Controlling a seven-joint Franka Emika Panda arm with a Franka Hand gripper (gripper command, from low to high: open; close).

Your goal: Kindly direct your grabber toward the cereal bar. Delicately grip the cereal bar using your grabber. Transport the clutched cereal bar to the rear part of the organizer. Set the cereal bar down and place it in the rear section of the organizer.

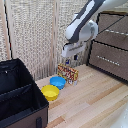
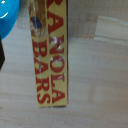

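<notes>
Orange-and-red printed cereal bar box point(image 1: 67, 73) is standing on the wooden table point(image 1: 95, 100), just beside the blue bowl point(image 1: 58, 82). I am hovering the hand point(image 1: 70, 58) right above it, in the approach step; its fingers are spread wide. Next I am needing a straight descent, then a gentle squeeze, before carrying to the black organizer point(image 1: 20, 95).

The white, round-jointed robot arm point(image 1: 82, 25) reached down from the exterior view's upper right, elbow bent. Its boxy white grabber point(image 1: 68, 61) pointed straight downward, its short dark fingers standing wide apart.
</notes>
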